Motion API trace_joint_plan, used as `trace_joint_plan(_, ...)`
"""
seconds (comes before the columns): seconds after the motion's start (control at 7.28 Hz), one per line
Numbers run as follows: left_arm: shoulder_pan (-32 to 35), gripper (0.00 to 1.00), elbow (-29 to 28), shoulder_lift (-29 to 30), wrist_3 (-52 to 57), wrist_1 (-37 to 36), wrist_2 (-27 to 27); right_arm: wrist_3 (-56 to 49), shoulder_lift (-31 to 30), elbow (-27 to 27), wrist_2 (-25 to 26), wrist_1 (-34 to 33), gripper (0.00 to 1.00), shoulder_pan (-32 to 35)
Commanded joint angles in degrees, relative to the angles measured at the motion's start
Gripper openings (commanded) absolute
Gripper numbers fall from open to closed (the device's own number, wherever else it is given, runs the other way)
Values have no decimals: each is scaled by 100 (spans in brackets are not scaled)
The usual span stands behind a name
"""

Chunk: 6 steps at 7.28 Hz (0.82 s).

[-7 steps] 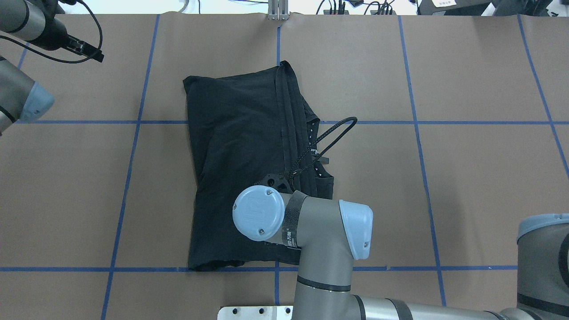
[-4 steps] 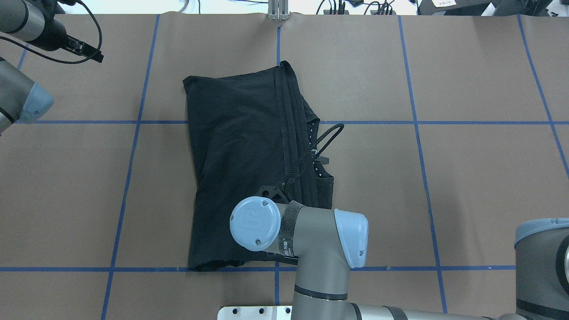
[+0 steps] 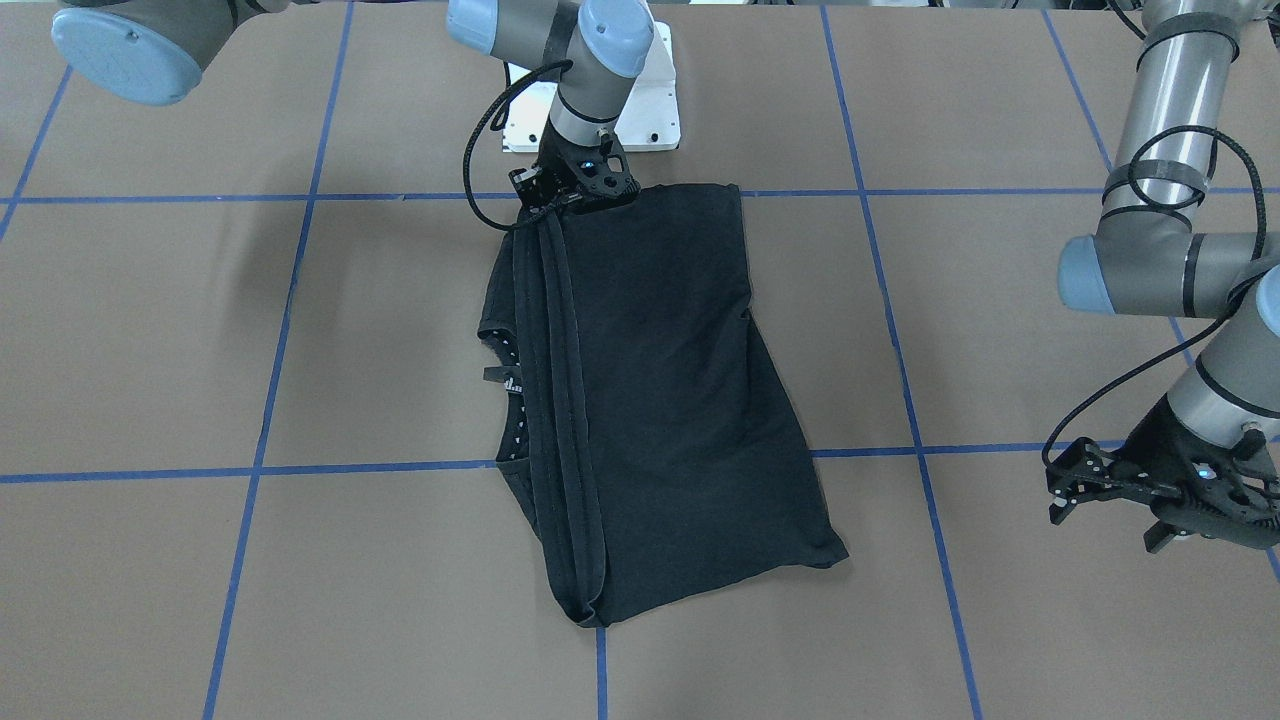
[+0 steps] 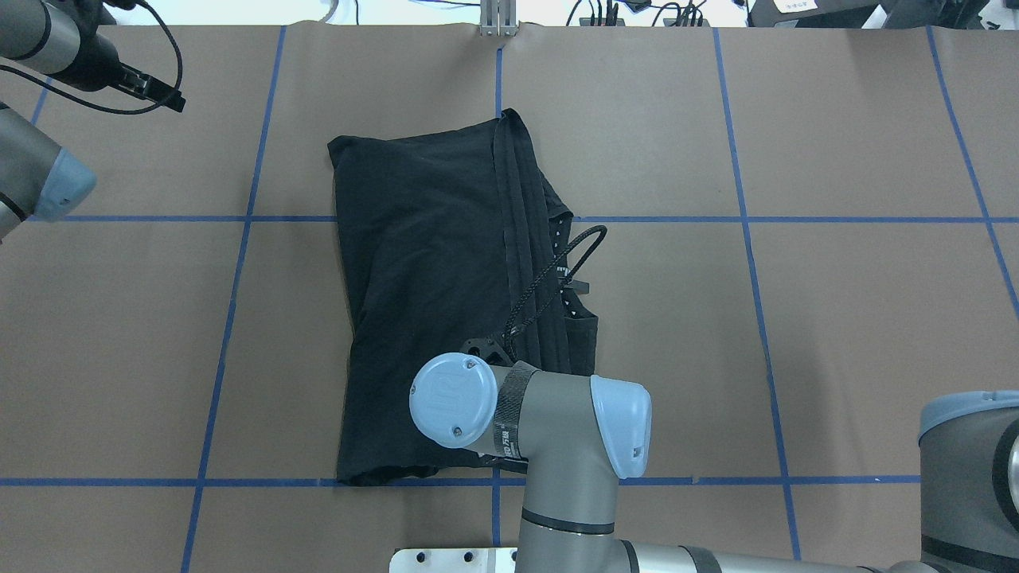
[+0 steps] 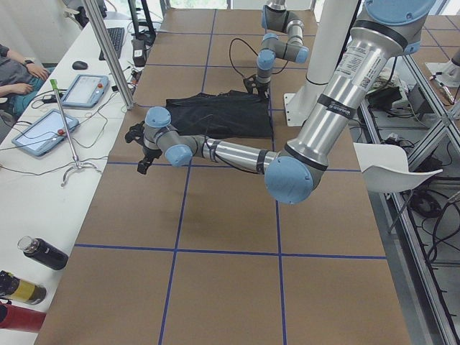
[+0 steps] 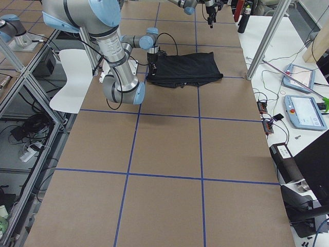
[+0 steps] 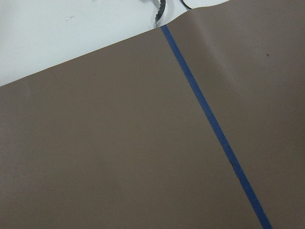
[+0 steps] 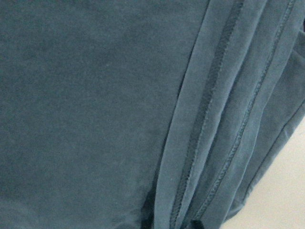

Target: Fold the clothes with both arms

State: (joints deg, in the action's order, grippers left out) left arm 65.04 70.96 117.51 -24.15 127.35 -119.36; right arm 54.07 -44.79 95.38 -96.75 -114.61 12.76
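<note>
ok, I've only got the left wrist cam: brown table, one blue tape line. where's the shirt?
Observer: The T-shirt lies folded mid-table. The left gripper hangs off to its left, over bare table near the far edge.
Operator: right arm?
Observer: The right gripper is down at the robot-side end of the shirt's stacked hems.
Operator: gripping?
Observer: Cannot tell. Its fingertips are hidden in the front view, and its wrist view shows cloth and a patch of bare table.

light: bright, even | shadows: faint, diffuse on table point(image 3: 250, 240) beside right gripper point(image 3: 572, 196) | right wrist view: washed blue-grey, slightly soft
</note>
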Motion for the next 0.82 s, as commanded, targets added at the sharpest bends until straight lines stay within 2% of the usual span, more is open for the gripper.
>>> trace_joint_plan(0.0, 0, 100, 5, 0, -2, 0, 0, -2, 23, -29, -63, 0, 1, 8)
trace_joint_plan(0.55, 0, 100, 6, 0, -2, 0, -9, -2, -3, -2, -46, 0, 0, 139)
trace_joint_plan(0.69, 0, 100, 32, 0, -2, 0, -9, 7, -81, 155, -55, -26, 0, 183)
